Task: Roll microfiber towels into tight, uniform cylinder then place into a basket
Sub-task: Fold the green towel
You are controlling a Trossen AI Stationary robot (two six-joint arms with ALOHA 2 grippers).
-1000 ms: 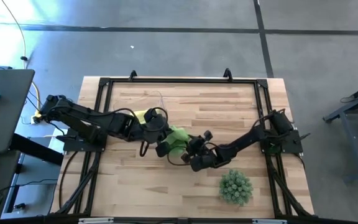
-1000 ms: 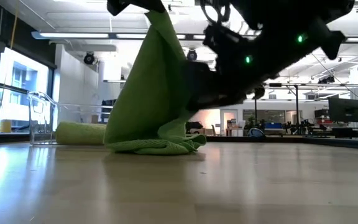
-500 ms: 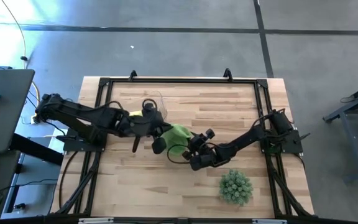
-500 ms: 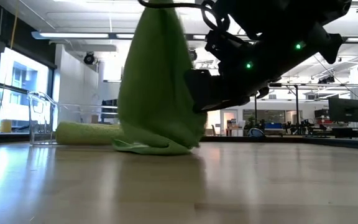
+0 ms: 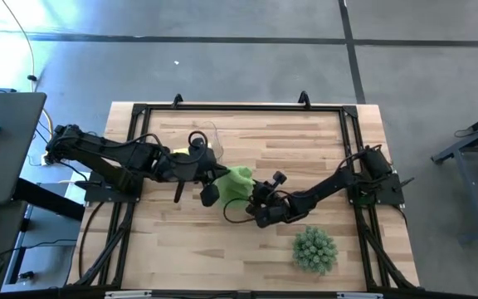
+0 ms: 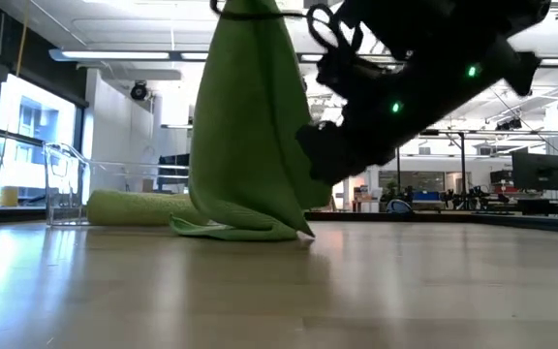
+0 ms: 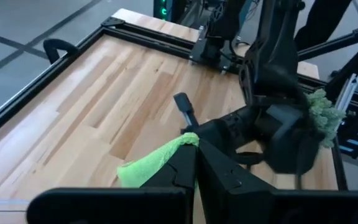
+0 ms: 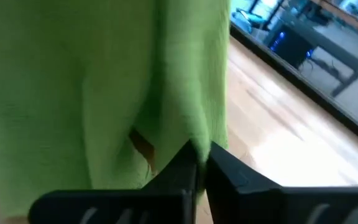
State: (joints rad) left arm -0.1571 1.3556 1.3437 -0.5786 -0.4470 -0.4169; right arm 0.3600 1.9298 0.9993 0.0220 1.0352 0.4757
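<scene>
Green towel (image 5: 237, 181) at frame centre: soft, limp, drapes from pinch. Left gripper (image 7: 196, 163) and right gripper (image 8: 201, 163) both clamp its edges. I'd regrip at corners.

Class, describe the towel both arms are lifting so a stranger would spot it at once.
Start at the wooden table and find where the two dark arms meet near its middle. There the left gripper and the right gripper pinch a lime green towel, which hangs upright with its lower edge on the wood, unlike the rolled yellow towel lying behind it.

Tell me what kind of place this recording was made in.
Probably a robotics lab in a large open workspace: a wooden table with a black frame stands on bare concrete floor, and ceiling strip lights and desks with monitors show behind.
</scene>
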